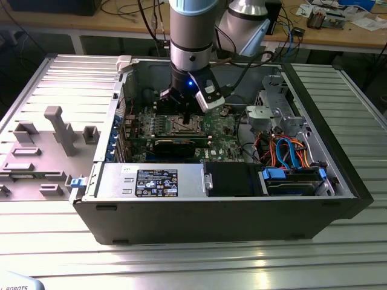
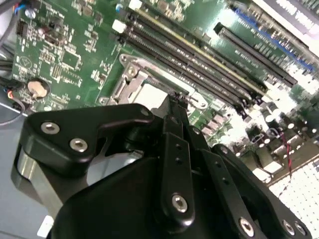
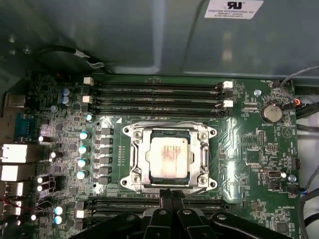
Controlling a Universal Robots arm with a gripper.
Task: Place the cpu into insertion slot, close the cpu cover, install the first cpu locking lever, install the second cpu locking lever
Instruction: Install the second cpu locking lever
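cpu (image 3: 169, 157) in insertion slot (image 3: 141, 172), cpu cover (image 3: 204, 155) shut

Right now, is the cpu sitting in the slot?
Yes, in the first wrist view the cpu lies flat inside the slot frame.

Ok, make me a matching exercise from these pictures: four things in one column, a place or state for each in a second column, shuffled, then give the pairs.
Things
1. cpu
2. cpu cover
3. pincer
4. memory slots

Places or states
A. long, black, lying in parallel rows beside the socket
B. closed flat, framing the chip
C. seated in the insertion slot, pale metal top showing
D. poised at the socket's edge

Pairs: 1-C, 2-B, 3-D, 4-A
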